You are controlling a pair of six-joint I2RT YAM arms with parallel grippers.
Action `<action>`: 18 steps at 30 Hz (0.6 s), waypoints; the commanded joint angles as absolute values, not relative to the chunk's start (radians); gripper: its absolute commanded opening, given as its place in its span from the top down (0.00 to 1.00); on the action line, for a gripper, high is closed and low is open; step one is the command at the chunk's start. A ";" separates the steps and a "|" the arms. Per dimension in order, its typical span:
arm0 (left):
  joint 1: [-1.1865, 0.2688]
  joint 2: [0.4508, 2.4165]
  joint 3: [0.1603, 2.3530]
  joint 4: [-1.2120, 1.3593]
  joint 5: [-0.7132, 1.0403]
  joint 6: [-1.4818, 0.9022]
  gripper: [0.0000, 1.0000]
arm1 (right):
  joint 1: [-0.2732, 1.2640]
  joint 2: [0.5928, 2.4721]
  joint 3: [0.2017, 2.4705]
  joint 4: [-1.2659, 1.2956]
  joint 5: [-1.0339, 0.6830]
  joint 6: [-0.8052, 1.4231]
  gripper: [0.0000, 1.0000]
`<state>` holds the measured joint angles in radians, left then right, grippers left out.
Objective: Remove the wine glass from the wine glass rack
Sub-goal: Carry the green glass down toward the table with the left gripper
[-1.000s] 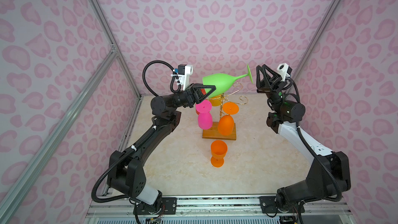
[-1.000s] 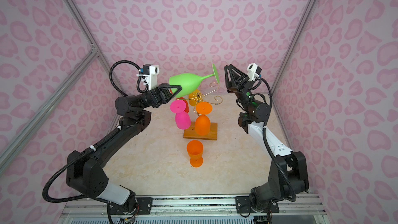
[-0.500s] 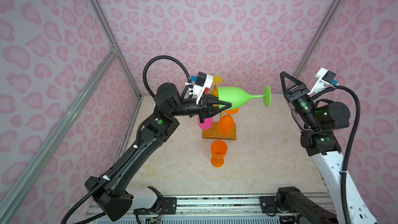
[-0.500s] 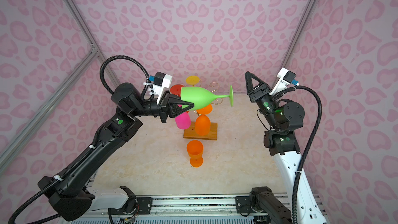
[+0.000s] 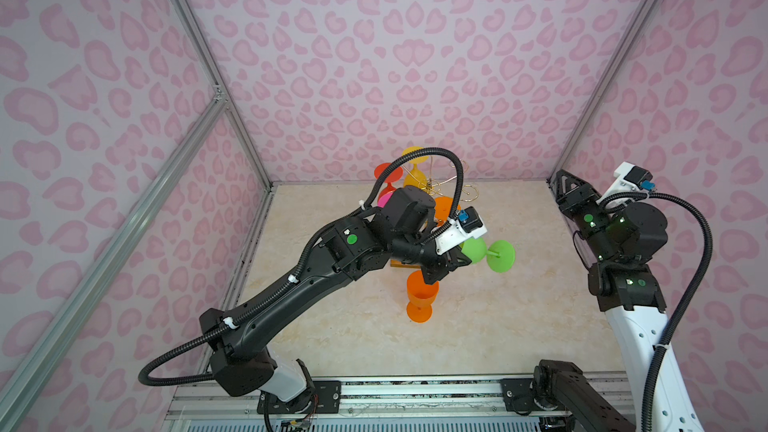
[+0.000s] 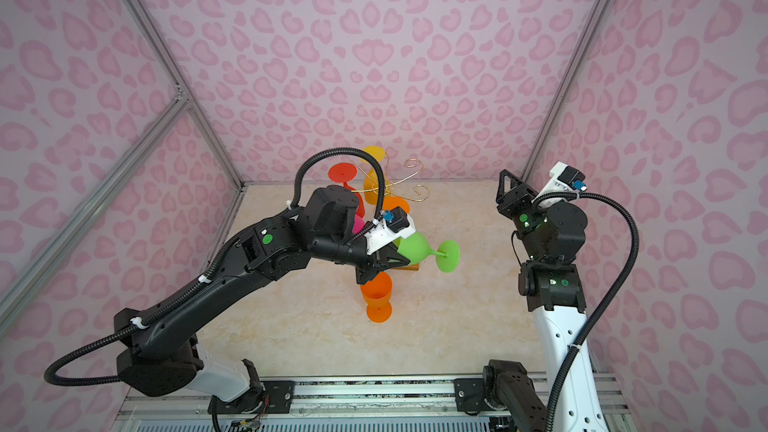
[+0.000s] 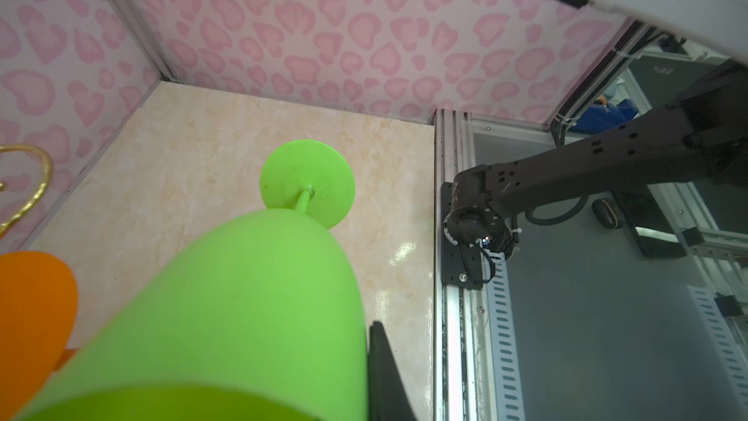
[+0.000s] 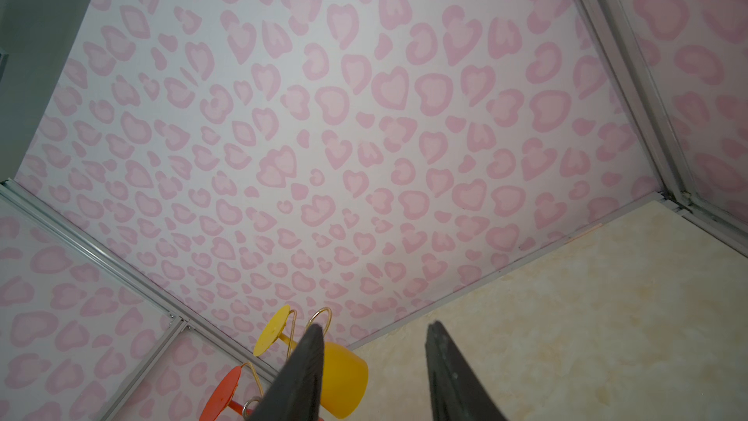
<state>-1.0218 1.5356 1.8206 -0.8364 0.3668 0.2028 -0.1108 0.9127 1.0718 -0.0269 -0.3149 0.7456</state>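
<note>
My left gripper [image 5: 451, 261] is clamped on the bowl of the green wine glass [image 5: 473, 249]. In the left wrist view one black finger [image 7: 384, 370] lies pressed along the bowl's side. The glass is free of the wine glass rack [image 6: 399, 184]. It is held on its side in the air, to the right of the rack's post and clear of the curled gold arms, with its round foot pointing away from the rack toward my right arm. My right gripper [image 8: 374, 326] sits well apart to the right of the rack, its fingers parted to a middling gap with nothing between them. A yellow glass [image 5: 413, 176] and a red glass [image 5: 386, 172] hang on the rack's far side. An orange glass [image 5: 422, 295] stands upright on the table [image 5: 498, 326] just in front of the rack's base.
</note>
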 commanded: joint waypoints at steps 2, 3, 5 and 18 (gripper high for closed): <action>-1.085 1.616 1.875 -0.995 0.166 0.266 0.99 | -0.144 0.916 1.044 -0.022 -0.323 0.763 0.58; -1.102 1.641 1.888 -1.014 0.141 0.270 0.99 | -0.155 0.914 1.037 -0.021 -0.324 0.769 0.58; -1.127 1.687 1.914 -1.048 0.101 0.276 0.99 | -0.173 0.912 1.024 -0.014 -0.329 0.778 0.58; -1.178 1.988 2.099 -1.221 -0.006 0.281 0.99 | -0.248 0.907 0.942 0.014 -0.374 0.815 0.58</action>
